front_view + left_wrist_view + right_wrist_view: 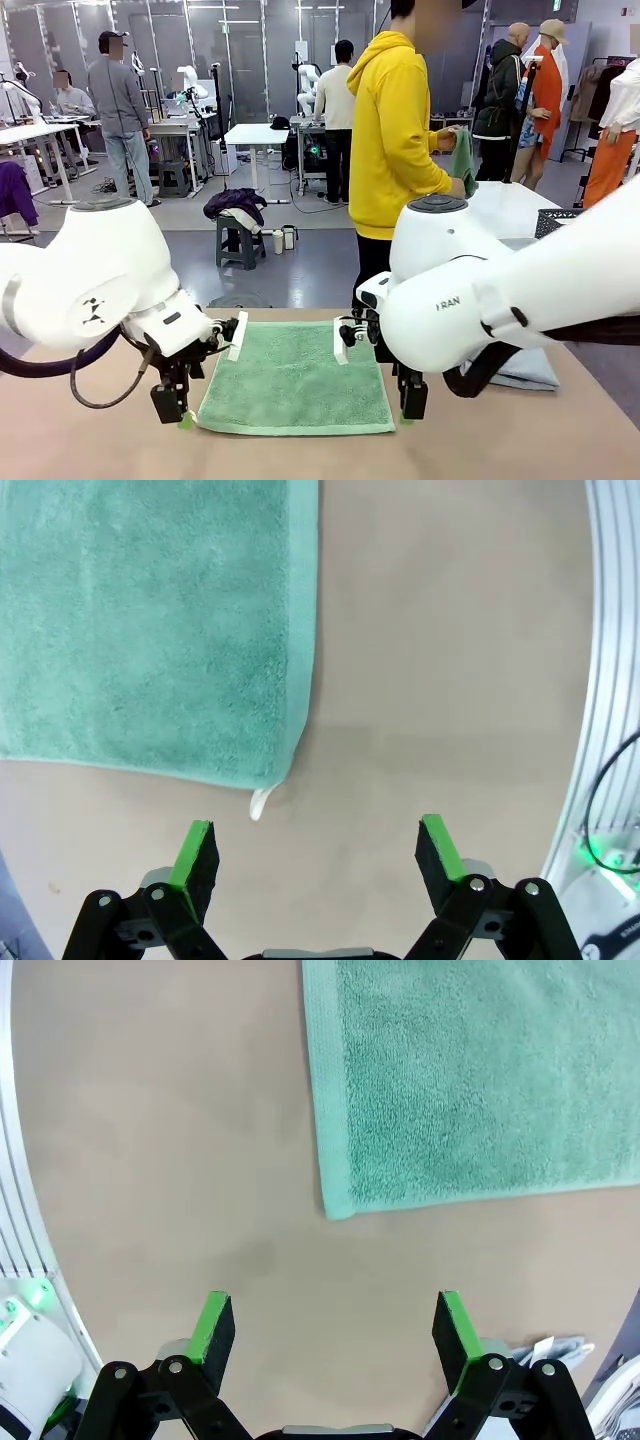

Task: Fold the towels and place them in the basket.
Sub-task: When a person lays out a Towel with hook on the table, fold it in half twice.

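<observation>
A green towel [295, 380] lies flat on the tan table in front of me. My left gripper [178, 412] hangs open just off its near left corner. In the left wrist view the towel [150, 620] fills the upper left, and its small white tag [260, 802] sticks out just ahead of my open gripper [320, 852]. My right gripper [411, 402] stands open off the near right corner. In the right wrist view that towel corner [338, 1200] lies ahead of the open gripper [335, 1332]. The basket [556, 220] shows at the far right, behind my right arm.
A folded light grey-blue towel [528, 368] lies on the table behind my right arm. A person in a yellow hoodie stands at the far side, holding another green towel [462, 160]. A ribbed metal part [605, 680] runs beside my left gripper.
</observation>
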Controlling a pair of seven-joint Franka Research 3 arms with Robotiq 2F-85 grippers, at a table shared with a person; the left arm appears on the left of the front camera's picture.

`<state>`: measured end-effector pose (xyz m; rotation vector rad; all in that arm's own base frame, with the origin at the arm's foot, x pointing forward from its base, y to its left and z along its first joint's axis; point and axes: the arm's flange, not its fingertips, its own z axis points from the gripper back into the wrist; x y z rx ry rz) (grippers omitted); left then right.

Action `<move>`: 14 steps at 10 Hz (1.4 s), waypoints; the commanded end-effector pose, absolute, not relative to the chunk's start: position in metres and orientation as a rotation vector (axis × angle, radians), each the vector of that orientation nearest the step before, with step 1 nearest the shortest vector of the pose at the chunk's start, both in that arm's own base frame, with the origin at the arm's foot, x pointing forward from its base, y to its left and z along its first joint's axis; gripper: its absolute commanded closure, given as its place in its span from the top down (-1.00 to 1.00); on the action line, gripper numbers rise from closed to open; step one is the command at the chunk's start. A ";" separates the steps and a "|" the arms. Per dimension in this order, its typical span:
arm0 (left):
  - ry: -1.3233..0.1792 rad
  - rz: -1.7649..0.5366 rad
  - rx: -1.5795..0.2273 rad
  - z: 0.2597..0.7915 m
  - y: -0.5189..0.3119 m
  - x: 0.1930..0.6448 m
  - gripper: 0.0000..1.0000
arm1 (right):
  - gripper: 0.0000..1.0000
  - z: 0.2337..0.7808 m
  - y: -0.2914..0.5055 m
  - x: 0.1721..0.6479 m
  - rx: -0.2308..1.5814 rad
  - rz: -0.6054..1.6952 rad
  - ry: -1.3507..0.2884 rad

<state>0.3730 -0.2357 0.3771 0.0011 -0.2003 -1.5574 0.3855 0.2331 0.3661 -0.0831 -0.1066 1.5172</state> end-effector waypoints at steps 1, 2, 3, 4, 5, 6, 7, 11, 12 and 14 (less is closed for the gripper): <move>-0.185 -1.576 -0.051 0.361 -0.241 0.387 1.00 | 1.00 0.353 0.239 0.404 -0.068 1.570 -0.108; -0.187 -1.580 -0.071 0.352 -0.239 0.392 1.00 | 1.00 0.345 0.241 0.410 -0.045 1.585 -0.100; -0.206 -1.587 -0.075 0.347 -0.239 0.396 1.00 | 1.00 0.338 0.243 0.415 -0.034 1.588 -0.087; -0.212 -1.570 -0.075 0.343 -0.239 0.398 1.00 | 1.00 0.333 0.245 0.417 -0.036 1.594 -0.080; -0.204 -1.571 -0.085 0.340 -0.240 0.399 1.00 | 1.00 0.330 0.245 0.419 -0.024 1.604 -0.079; -0.198 -1.568 -0.090 0.336 -0.241 0.403 1.00 | 1.00 0.326 0.247 0.423 -0.035 1.621 -0.071; -0.180 -1.560 -0.099 0.332 -0.241 0.407 1.00 | 1.00 0.321 0.250 0.426 -0.032 1.620 -0.069; -0.156 -1.533 -0.099 0.319 -0.242 0.419 1.00 | 1.00 0.314 0.251 0.430 0.003 1.621 -0.112; -0.159 -1.532 -0.102 0.317 -0.242 0.422 1.00 | 1.00 0.311 0.250 0.431 0.015 1.616 -0.114; -0.147 -1.523 -0.106 0.310 -0.244 0.429 1.00 | 1.00 0.305 0.244 0.428 0.043 1.614 -0.138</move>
